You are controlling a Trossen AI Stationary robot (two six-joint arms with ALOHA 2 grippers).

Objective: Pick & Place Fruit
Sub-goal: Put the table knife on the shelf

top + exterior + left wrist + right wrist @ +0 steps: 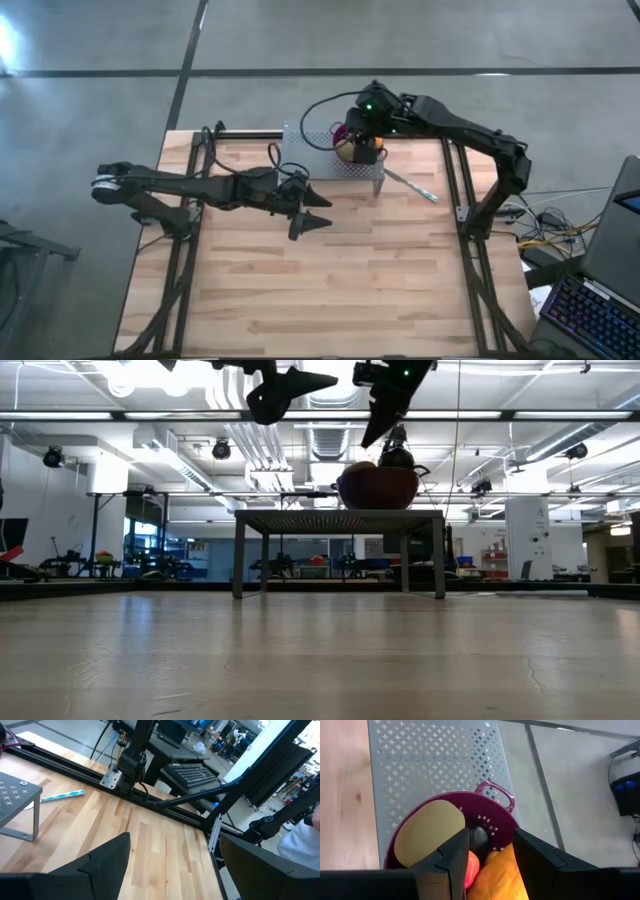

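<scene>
A purple perforated bowl stands on a grey perforated metal stand at the table's far side. Several fruit lie in it: a tan oval, a near-black round, a red ball and an orange piece. My right gripper hangs open just above the bowl, pointing steeply down, nothing between its fingers. My left gripper hovers open, high over the table's middle, in front of the stand, with nothing in it.
A thin utensil with a teal handle lies on the wood to the right of the stand. Black frame rails run along the table's left and right sides. A keyboard sits off the table at the right.
</scene>
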